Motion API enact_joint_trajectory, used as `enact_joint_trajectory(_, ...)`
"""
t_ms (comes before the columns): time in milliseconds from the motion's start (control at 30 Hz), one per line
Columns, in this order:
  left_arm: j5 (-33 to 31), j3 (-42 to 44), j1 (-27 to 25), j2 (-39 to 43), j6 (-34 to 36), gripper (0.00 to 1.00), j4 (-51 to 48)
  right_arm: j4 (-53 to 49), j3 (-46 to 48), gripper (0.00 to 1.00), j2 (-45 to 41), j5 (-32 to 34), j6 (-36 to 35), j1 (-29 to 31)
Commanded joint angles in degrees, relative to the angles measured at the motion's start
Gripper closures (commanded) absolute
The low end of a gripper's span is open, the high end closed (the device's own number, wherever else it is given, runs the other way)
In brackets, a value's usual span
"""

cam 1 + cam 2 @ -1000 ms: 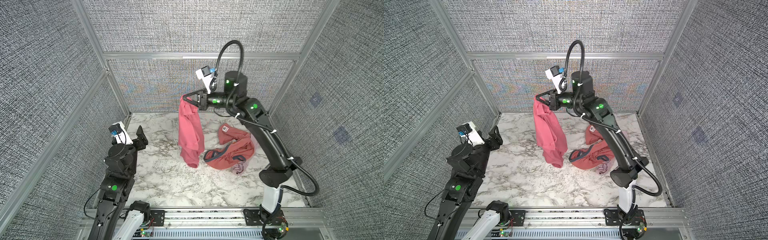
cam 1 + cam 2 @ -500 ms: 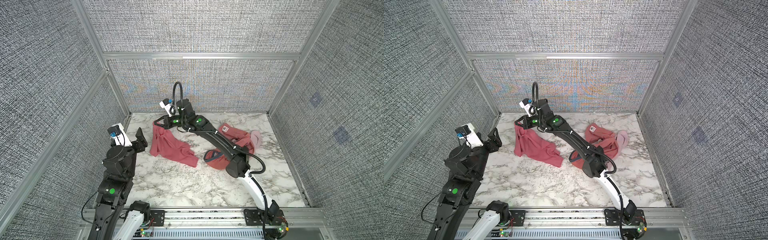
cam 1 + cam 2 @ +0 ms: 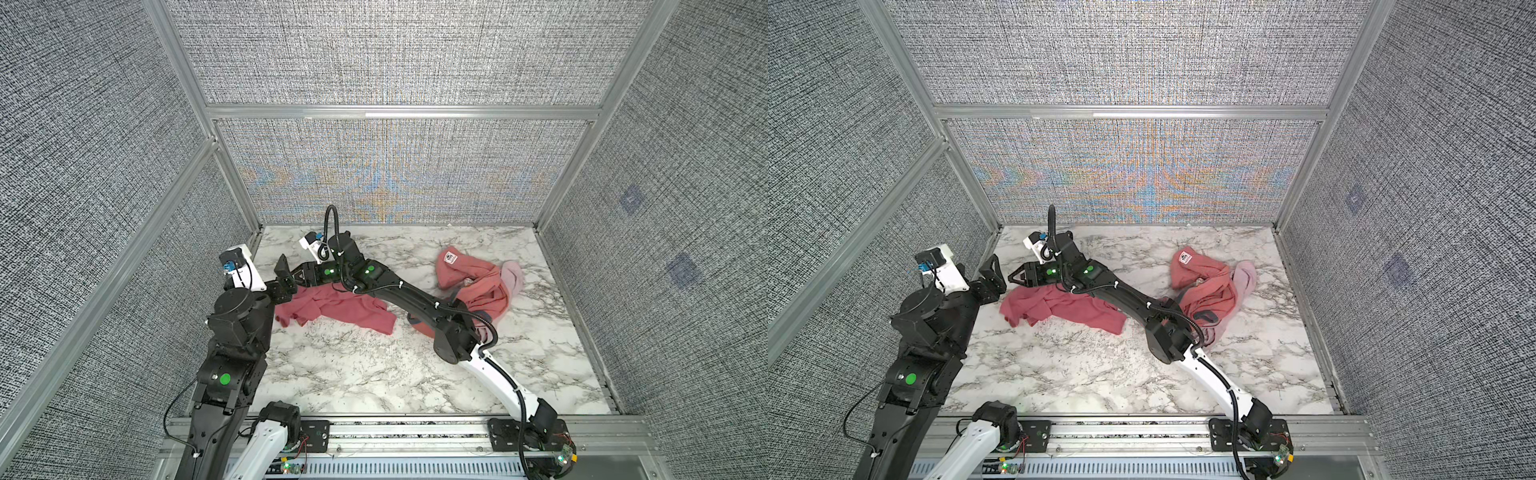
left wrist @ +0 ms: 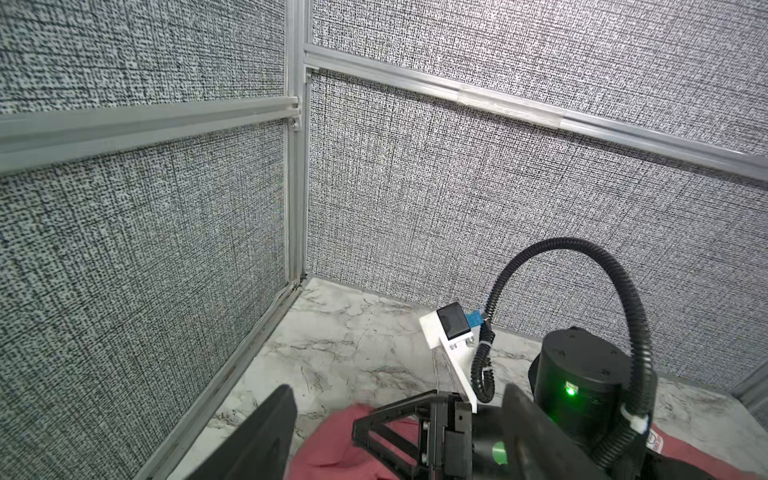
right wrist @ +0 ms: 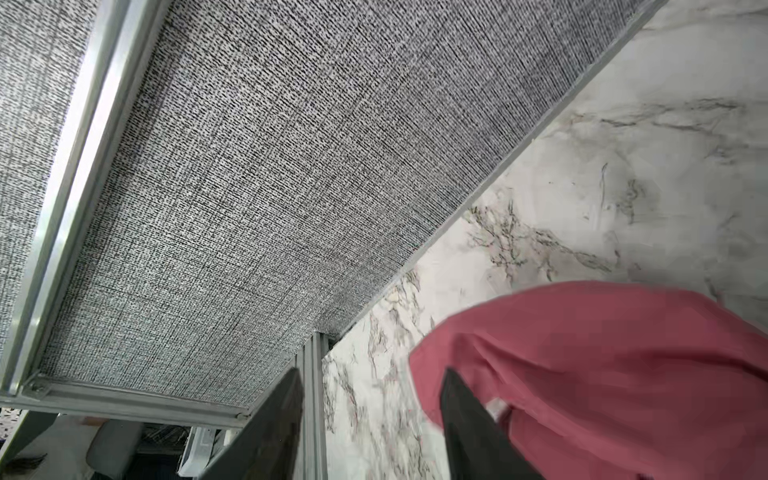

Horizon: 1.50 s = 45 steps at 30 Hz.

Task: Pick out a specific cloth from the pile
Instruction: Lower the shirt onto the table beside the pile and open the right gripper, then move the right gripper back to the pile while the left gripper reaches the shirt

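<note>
The cloth (image 3: 1067, 309) is spread on the worktop (image 3: 1059, 374), apart from the pile (image 3: 1208, 286), with its long axis directed toward the left wall. That wall-side end is flanked by both tools. The right tool (image 3: 1014, 277) is parted and empty, and the left tool (image 3: 990, 276) is spread wide and empty.

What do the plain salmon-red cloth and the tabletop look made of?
The plain salmon-red cloth: soft, matte fabric, probably a knit; it lies limp in loose folds. Fibre cannot be told. The tabletop: smooth, white marble look with grey veining; real stone or printed laminate, unclear.
</note>
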State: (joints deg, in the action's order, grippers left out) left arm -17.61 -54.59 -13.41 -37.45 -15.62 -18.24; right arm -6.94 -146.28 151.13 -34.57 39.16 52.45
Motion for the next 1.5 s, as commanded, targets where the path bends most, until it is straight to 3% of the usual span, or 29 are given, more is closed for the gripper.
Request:
enact_joint_trajectory(0,2.7,0.3,0.0,-0.6,-1.7,0.21,0.5,3.1,6.2,0.46,-5.1,1.1,-3.0,-0.8)
enact_joint_trajectory(200,10.5,0.8,0.0,-4.7,-5.2,0.23,1.6,17.8,36.4,0.46,-22.2,3.9,-3.5,-4.6)
enact_joint_trajectory(400,17.7,7.7,-0.5,-10.1,-7.0,0.27,8.9,21.6,60.7,0.46,-39.1,12.4,-8.6,-8.7)
enact_joint_trajectory(667,14.3,16.2,-6.6,-14.9,-9.0,0.30,17.5,19.2,85.4,0.45,-60.9,28.7,-19.1,-10.1)
enact_joint_trajectory(967,7.6,14.2,-18.2,-26.3,-8.7,0.35,19.1,17.4,98.0,0.45,-75.5,34.2,-20.3,-14.6)
enact_joint_trajectory(1300,5.8,10.9,-25.2,-36.4,-8.8,0.35,18.8,10.5,105.7,0.45,-90.8,37.1,-19.8,-21.8)
enact_joint_trajectory(1467,5.2,11.2,-27.5,-38.6,-8.1,0.36,19.3,8.9,105.9,0.45,-92.2,34.8,-17.4,-25.5)
